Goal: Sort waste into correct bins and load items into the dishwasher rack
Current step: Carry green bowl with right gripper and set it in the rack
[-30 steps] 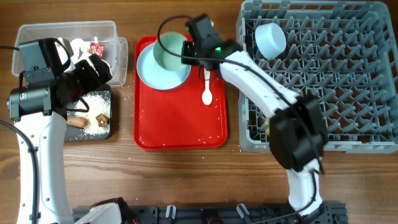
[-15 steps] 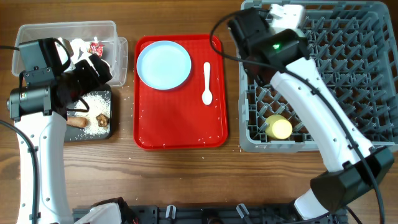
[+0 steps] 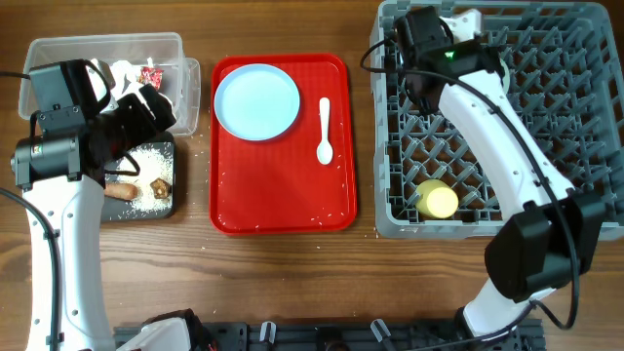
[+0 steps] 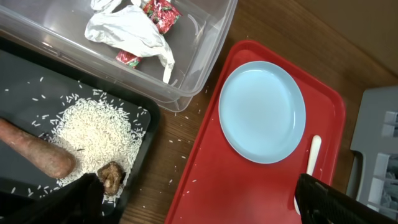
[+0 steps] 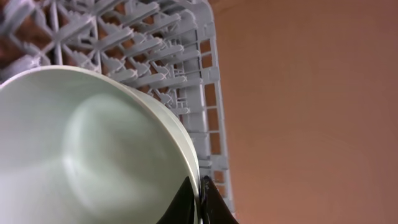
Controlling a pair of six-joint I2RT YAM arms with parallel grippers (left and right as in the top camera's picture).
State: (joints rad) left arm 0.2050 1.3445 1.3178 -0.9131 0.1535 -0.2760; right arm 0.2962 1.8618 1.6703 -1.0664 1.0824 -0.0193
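My right gripper (image 3: 454,21) is shut on the rim of the pale green bowl (image 5: 93,155) and holds it tilted over the far left corner of the grey dishwasher rack (image 3: 507,224); its fingers pinch the rim in the right wrist view (image 5: 199,200). A yellow cup (image 3: 436,200) lies in the rack. The pale blue bowl is hidden. The pale blue plate (image 3: 256,101) and the white spoon (image 3: 325,132) lie on the red tray. My left gripper (image 4: 199,211) is open and empty above the black tray (image 3: 146,210) and the clear tub (image 3: 97,40).
The tub holds tissue (image 4: 130,31) and a red wrapper (image 4: 160,12). The black tray holds rice (image 4: 99,130), a sausage stick (image 4: 37,152) and a brown lump (image 4: 112,177). The red tray (image 3: 283,195) lies between bins and rack. Rice grains are scattered on it.
My right arm has lifted the green bowl off the plate on the red tray and carried it right to the rack's far left corner. The left arm has not moved.
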